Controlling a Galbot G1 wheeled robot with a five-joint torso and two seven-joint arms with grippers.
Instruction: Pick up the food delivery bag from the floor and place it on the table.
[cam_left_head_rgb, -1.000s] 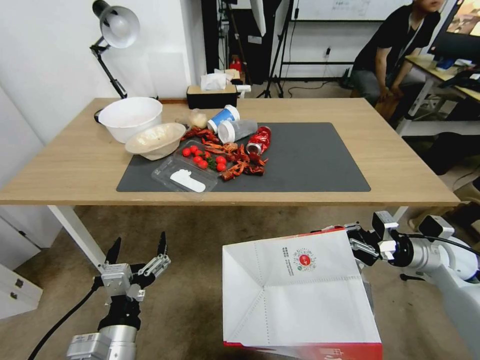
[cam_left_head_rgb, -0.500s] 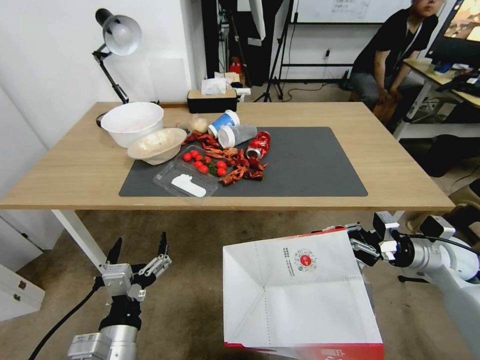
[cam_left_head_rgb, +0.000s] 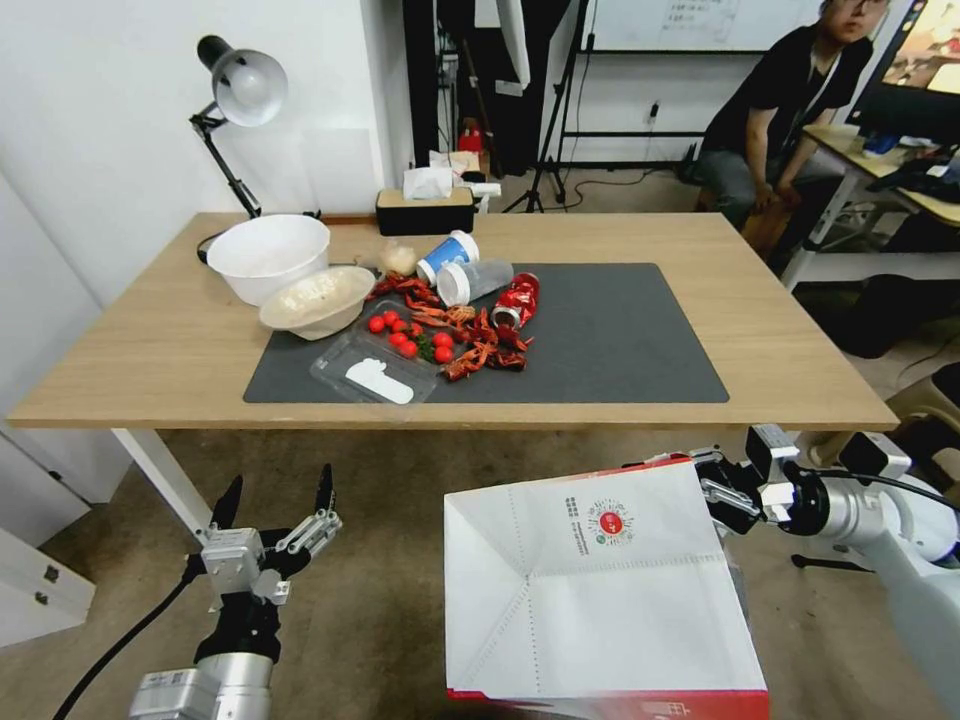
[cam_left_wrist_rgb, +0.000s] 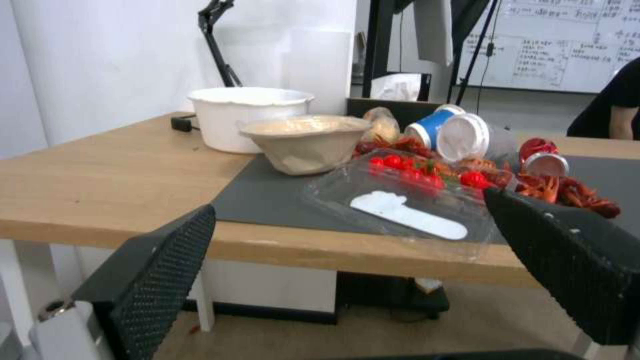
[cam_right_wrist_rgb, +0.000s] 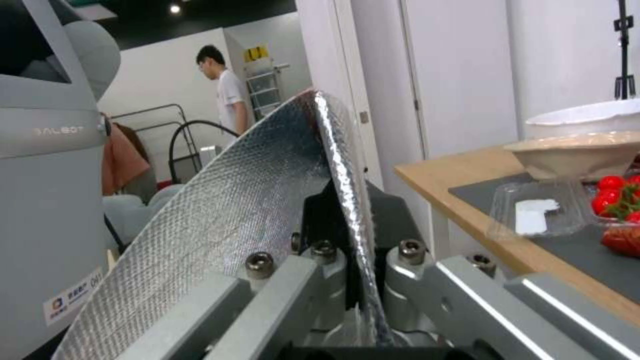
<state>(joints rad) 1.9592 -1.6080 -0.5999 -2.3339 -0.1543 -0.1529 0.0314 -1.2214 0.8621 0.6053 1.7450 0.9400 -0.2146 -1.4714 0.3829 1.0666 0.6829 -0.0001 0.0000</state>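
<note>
The food delivery bag (cam_left_head_rgb: 600, 590), white with a small round red logo and a red lower edge, hangs tilted in the lower middle of the head view, off the floor (cam_left_head_rgb: 400, 560). My right gripper (cam_left_head_rgb: 715, 490) is shut on its upper right rim. In the right wrist view the gripper (cam_right_wrist_rgb: 352, 220) pinches the bag's silver foil lining (cam_right_wrist_rgb: 220, 230). My left gripper (cam_left_head_rgb: 275, 495) stands open and holds nothing, low at the left beside the bag; in the left wrist view this gripper (cam_left_wrist_rgb: 348, 204) faces the table. The light-wood table (cam_left_head_rgb: 150, 340) with its dark grey mat (cam_left_head_rgb: 620, 340) stands just ahead.
The mat's left half holds a beige bowl (cam_left_head_rgb: 315, 300), crayfish shells (cam_left_head_rgb: 470, 335), tipped cups (cam_left_head_rgb: 470, 270), a red can (cam_left_head_rgb: 515, 298) and a clear tray (cam_left_head_rgb: 372, 370). A white bowl, a tissue box (cam_left_head_rgb: 423, 208) and a lamp (cam_left_head_rgb: 240, 90) stand behind. A white table leg (cam_left_head_rgb: 155, 480) is near my left gripper.
The whole head picture has shifted: the table sits a little lower in it, so the camera moved. The bag and both grippers keep their places in the view.
</note>
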